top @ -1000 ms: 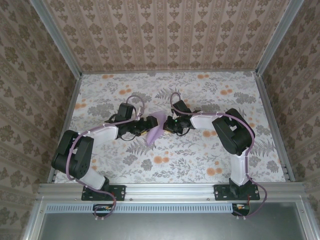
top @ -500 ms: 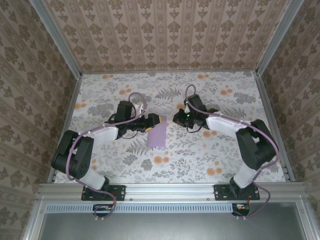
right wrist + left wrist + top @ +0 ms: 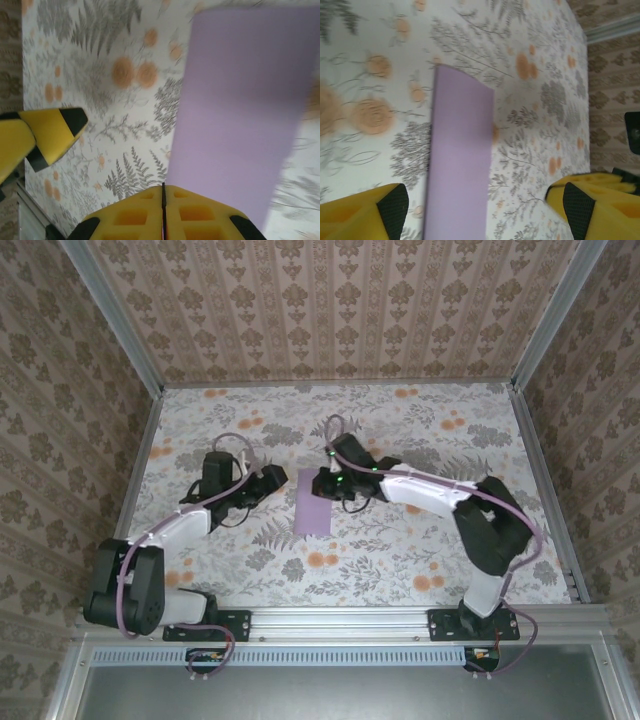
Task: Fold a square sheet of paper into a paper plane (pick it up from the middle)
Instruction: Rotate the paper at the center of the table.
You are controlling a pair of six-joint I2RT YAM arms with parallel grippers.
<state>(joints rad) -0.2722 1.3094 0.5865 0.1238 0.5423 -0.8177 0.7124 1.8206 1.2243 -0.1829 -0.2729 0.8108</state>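
Observation:
The square sheet of paper (image 3: 314,510) lies flat on the floral table as a long lavender rectangle, about half as wide as it is long. My left gripper (image 3: 277,478) stands open just left of its far end, not touching it; in the left wrist view the paper (image 3: 460,160) runs between the yellow fingers (image 3: 362,212), nearer the left one. My right gripper (image 3: 319,485) is shut, its tips low over the paper's far end. In the right wrist view the closed tips (image 3: 163,189) meet at the paper's (image 3: 245,105) long edge with nothing between them.
Patterned walls and metal rails (image 3: 540,480) box in the table on three sides. The left gripper's finger (image 3: 52,131) shows beside the paper in the right wrist view. Bare floral tabletop (image 3: 400,560) lies in front of the paper.
The paper, lifted and curled between both grippers a second ago, now lies flat. The left gripper has backed off to the left. The right gripper swung away, then returned to the paper's far end.

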